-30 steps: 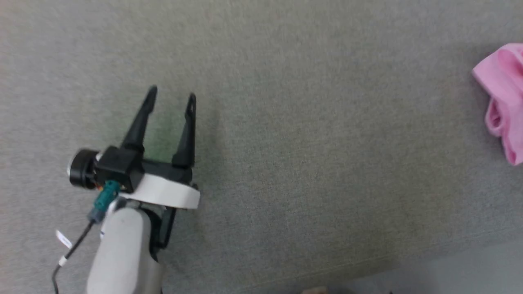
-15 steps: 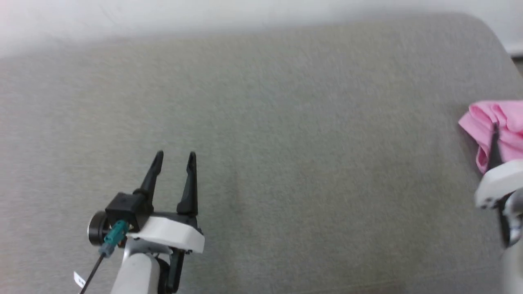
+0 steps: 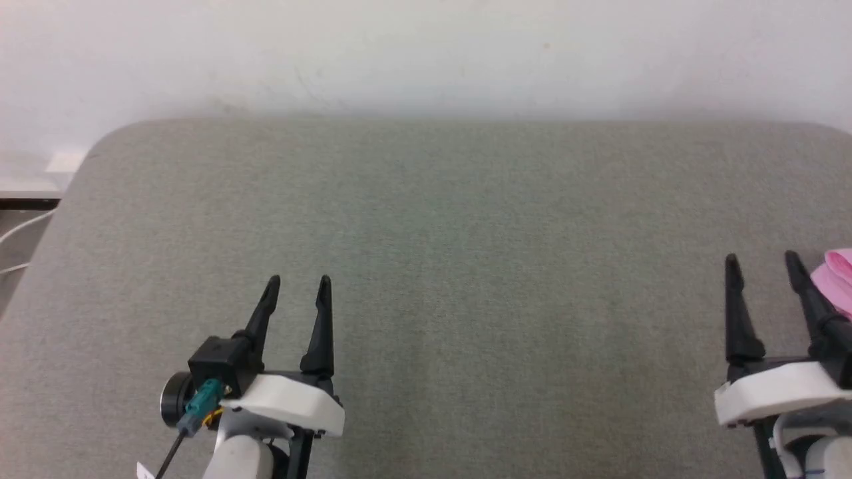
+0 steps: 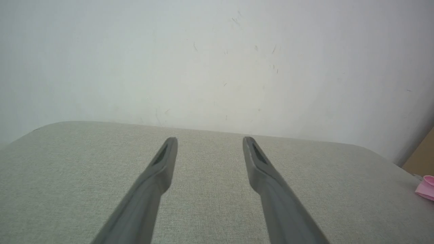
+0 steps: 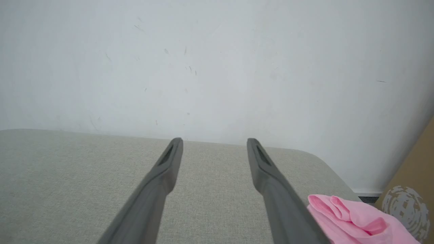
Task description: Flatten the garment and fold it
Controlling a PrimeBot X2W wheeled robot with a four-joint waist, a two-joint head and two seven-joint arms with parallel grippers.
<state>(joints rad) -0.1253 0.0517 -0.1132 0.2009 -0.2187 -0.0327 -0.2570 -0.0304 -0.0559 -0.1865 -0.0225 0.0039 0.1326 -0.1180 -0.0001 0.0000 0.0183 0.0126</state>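
Note:
The light pink garment (image 3: 840,279) lies crumpled at the right edge of the grey padded table (image 3: 466,253); only a corner of it pokes into the head view. In the right wrist view it is a bunched heap (image 5: 352,220) just right of my right finger. A sliver of the garment (image 4: 426,187) appears far right in the left wrist view. My right gripper (image 3: 762,263) is open beside the cloth, holding nothing. At the lower left, far from the garment, my left gripper (image 3: 297,285) hovers open and empty over the table.
A white wall (image 3: 426,53) rises behind the table's far edge. A brown cardboard box (image 5: 412,189) stands beyond the table's right end. White cables (image 3: 20,233) hang past the left edge. Bare grey surface stretches between the two grippers.
The head camera has tilted up and swung, bringing the wall and far table edge into sight. My right gripper has come into the picture, and the garment now sits at its right side.

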